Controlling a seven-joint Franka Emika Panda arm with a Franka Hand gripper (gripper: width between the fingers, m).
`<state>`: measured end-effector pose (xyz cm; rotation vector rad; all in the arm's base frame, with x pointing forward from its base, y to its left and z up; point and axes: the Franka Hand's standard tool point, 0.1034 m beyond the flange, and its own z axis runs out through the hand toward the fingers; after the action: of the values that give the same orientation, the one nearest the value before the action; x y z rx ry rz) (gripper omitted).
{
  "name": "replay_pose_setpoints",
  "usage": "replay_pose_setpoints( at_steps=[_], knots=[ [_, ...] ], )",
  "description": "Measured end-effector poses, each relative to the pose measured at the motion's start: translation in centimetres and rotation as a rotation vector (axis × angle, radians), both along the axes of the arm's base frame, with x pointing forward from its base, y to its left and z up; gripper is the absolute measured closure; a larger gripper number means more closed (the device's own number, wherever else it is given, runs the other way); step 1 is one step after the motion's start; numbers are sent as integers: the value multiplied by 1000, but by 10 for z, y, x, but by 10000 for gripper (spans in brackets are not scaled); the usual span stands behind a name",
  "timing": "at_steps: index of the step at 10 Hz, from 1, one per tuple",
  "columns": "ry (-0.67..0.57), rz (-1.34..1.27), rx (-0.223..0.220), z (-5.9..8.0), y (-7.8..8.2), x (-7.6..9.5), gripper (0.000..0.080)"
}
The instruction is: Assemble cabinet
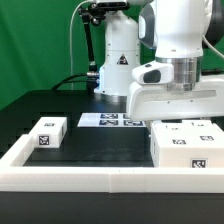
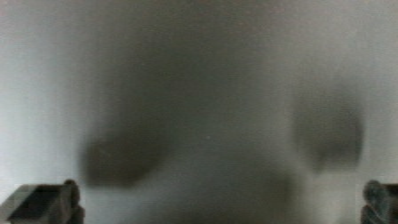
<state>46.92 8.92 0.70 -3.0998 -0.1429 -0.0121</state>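
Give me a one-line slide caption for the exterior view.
Panda gripper low over the large white cabinet part; smaller part and marker board nearby.

Two white cabinet parts are on the counter: one big block directly beneath the end effector and one small block well off to its side. One marker board lies near it. Two fingers show.

Place: robotics lab bench
Backdrop: green curtain at 10 o'clock
Bench: black table, white rim at 6 o'clock
Rig: Franka arm at 1 o'clock
Parts: tagged white part at 9 o'clock
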Motion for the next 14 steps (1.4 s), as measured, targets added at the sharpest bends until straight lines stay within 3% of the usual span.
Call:
replay_pose_setpoints(
  at_steps=[4, 14],
  knots=[
    [-24, 21, -3, 0, -3, 18, 2],
    [-61, 5, -5, -2, -10, 17, 2]
  ],
)
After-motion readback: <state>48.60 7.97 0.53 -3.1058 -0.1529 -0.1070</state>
